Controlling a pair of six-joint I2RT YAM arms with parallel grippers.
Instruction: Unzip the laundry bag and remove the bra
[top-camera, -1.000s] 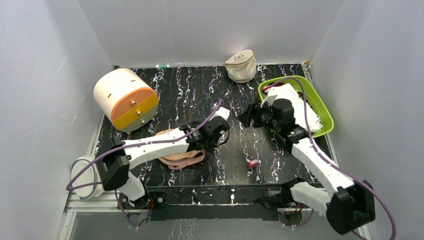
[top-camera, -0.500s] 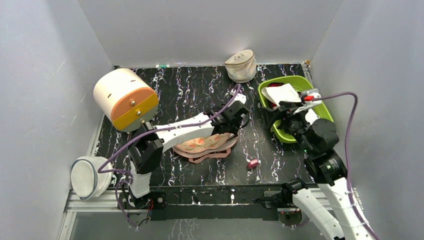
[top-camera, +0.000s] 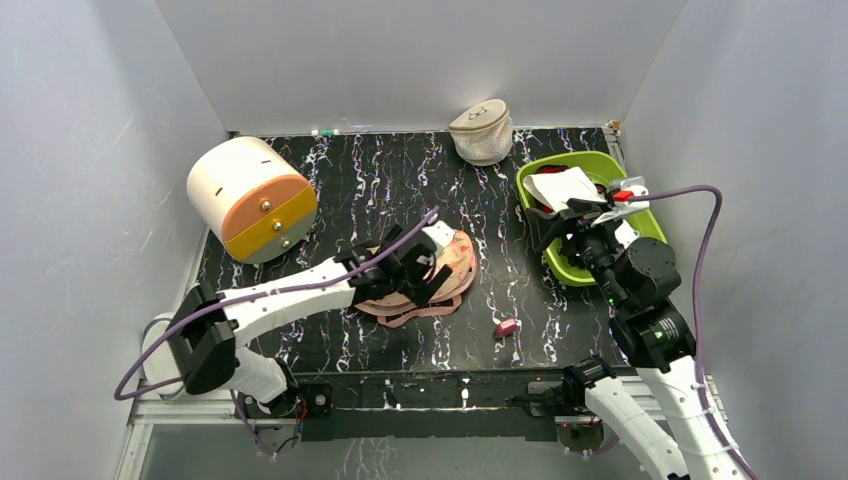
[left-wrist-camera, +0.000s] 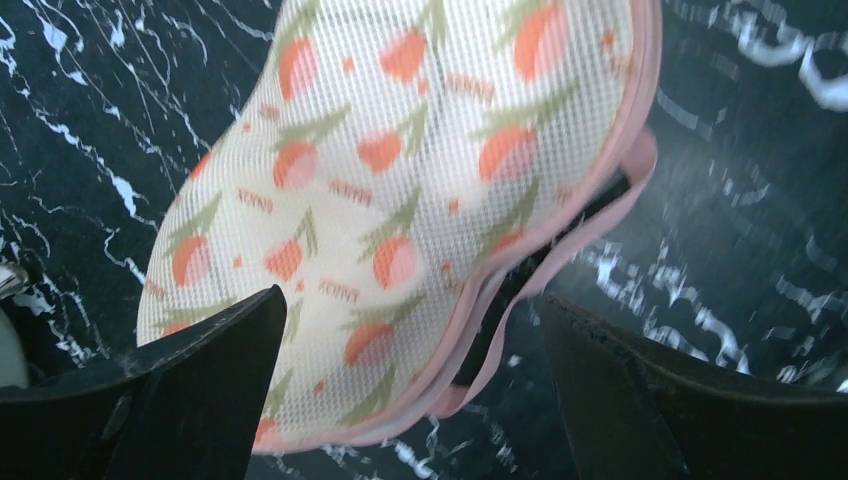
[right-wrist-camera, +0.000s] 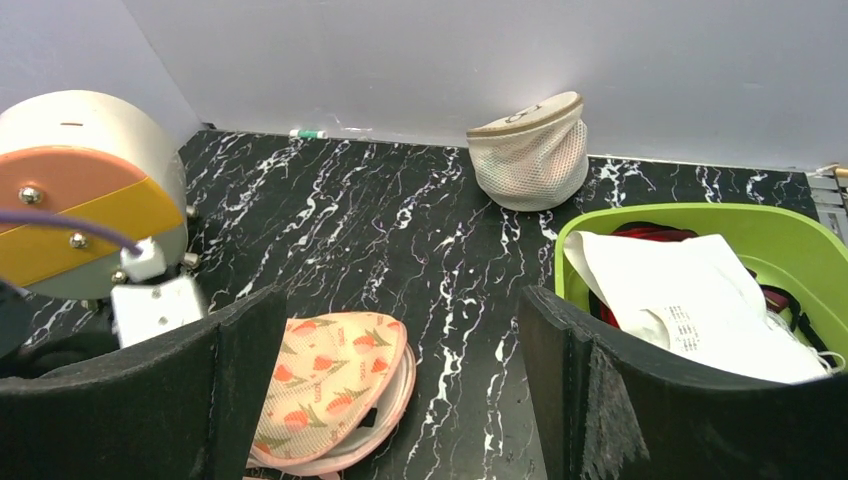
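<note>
Peach print-mesh peanut-shaped zip laundry bag (left-wrist-camera: 400, 180): lying flat, edge closed. Left gripper (left-wrist-camera: 408, 320): over it, wide, empty. Right gripper (right-wrist-camera: 400, 310): wide, empty.

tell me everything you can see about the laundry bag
The laundry bag is a flat, peanut-shaped case of white mesh printed with orange-red tulips and green leaves, edged in pink trim. It lies on the black marbled table. Along one side a dark gap shows between the pink edge and the pink carry strap. The open left gripper hovers over it, apparently not touching.
</note>
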